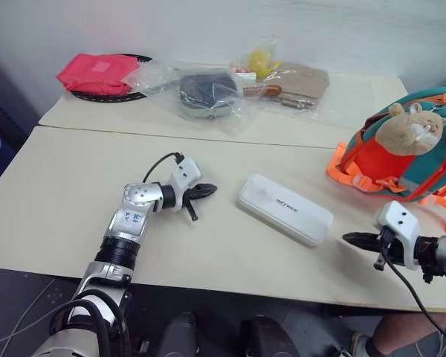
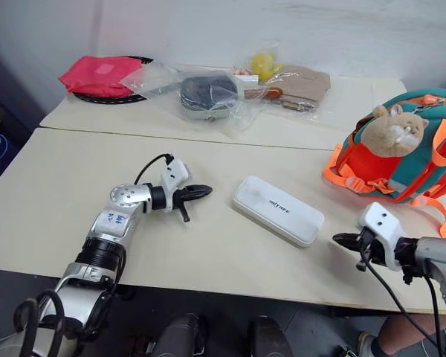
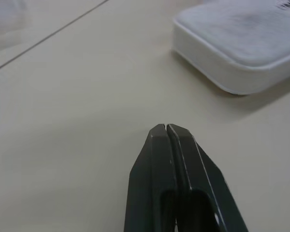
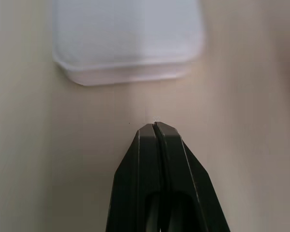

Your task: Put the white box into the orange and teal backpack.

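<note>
Both closed claws flank white box point(image 1: 285, 209) on table point(image 1: 59, 201).

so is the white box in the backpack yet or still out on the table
Still out. The white box lies flat on the table, apart from the orange and teal backpack standing to its right.

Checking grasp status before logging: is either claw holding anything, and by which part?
Nothing is held. The left claw and right claw are both shut on nothing, each apart from the white box, which lies flat on the table between them.
</note>
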You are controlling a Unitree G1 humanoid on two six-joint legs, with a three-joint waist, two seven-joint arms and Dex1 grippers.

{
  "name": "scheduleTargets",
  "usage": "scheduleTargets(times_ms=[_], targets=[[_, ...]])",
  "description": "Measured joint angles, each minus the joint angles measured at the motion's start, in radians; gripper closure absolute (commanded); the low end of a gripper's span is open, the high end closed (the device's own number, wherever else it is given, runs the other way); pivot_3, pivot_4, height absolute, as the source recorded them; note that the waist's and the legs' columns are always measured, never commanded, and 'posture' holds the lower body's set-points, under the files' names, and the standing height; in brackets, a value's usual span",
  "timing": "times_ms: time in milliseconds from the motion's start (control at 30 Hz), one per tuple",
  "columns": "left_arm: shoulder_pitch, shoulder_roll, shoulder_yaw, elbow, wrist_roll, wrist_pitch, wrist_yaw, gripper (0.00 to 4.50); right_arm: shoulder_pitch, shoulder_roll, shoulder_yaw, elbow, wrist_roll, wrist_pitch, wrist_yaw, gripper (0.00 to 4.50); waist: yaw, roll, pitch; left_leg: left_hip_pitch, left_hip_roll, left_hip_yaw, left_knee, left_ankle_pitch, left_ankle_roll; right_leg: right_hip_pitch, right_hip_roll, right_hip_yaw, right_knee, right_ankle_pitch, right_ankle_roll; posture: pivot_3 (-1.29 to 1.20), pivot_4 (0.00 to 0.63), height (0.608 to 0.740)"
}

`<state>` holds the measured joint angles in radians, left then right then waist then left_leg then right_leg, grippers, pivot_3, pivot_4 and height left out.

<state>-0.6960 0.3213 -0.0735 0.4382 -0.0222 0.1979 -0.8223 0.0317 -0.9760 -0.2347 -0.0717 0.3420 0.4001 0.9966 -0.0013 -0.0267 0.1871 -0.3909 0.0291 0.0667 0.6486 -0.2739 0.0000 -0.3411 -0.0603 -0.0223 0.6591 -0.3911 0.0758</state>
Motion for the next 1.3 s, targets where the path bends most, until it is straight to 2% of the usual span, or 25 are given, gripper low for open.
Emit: scheduleTargets(times_ms=[267, 400, 567, 767, 967, 1200, 1300], targets=[[-0.172, -0.119, -0.029, 0.16, -0.004, -0.009, 0.062, 4.46, -0.077, 0.08, 0.086, 0.011, -0.03, 0.007, -0.037, 4.5, -0.002, 0.0, 0.0, 0.0, 0.0, 0.002, -0.001, 0.001, -0.002, -0.001, 0.001, 0.001, 0.0, 0.0, 0.0, 0.0, 0.15, 0.74], [-0.179, -0.132, -0.085, 0.224, 0.027, 0.013, 0.063, 4.46, -0.087, 0.111, 0.122, -0.089, -0.007, 0.093, -0.054, 4.5, -0.003, 0.0, 0.0, 0.0, 0.001, 0.001, -0.001, 0.002, -0.003, -0.002, 0.001, 0.001, 0.0, 0.0, 0.0, 0.0, 0.15, 0.74], [-0.175, -0.102, -0.082, 0.217, 0.032, 0.056, 0.078, 4.46, -0.14, 0.176, 0.157, -0.114, -0.025, 0.128, -0.118, 4.5, -0.007, 0.0, 0.0, 0.0, 0.001, 0.001, -0.001, 0.002, -0.004, -0.001, 0.001, 0.001, 0.001, 0.0, 0.0, 0.0, 0.15, 0.74], [-0.057, -0.034, -0.045, 0.021, -0.02, 0.174, 0.035, 4.46, -0.218, 0.193, 0.214, -0.072, -0.085, 0.096, -0.116, 4.5, -0.015, 0.0, 0.0, 0.0, 0.001, 0.001, -0.002, 0.002, -0.004, -0.001, 0.001, 0.001, 0.001, 0.0, 0.0, 0.0, 0.15, 0.74], [0.108, 0.112, -0.03, -0.312, -0.08, 0.371, -0.037, 4.46, -0.307, 0.207, 0.278, 0.01, -0.123, 0.03, -0.061, 4.5, -0.03, 0.0, 0.0, 0.001, 0.001, 0.001, -0.002, 0.002, -0.004, -0.001, 0.001, 0.001, 0.001, 0.0, 0.0, 0.0, 0.15, 0.74], [0.276, 0.19, 0.008, -0.594, -0.159, 0.537, -0.028, 4.46, -0.354, 0.207, 0.32, 0.072, -0.157, -0.03, -0.008, 4.5, -0.028, 0.0, 0.0, 0.001, 0.001, 0.0, -0.002, 0.001, -0.003, 0.0, 0.001, 0.002, 0.0, 0.0, 0.0, 0.0, 0.15, 0.74], [0.306, 0.189, 0.079, -0.62, -0.215, 0.656, 0.018, 3.88, -0.361, 0.204, 0.324, 0.089, -0.166, -0.051, 0.005, 4.5, -0.028, 0.0, 0.0, 0.001, 0.001, 0.0, -0.002, 0.001, -0.003, 0.0, 0.001, 0.001, 0.0, 0.0, 0.0, 0.0, 0.15, 0.74]])
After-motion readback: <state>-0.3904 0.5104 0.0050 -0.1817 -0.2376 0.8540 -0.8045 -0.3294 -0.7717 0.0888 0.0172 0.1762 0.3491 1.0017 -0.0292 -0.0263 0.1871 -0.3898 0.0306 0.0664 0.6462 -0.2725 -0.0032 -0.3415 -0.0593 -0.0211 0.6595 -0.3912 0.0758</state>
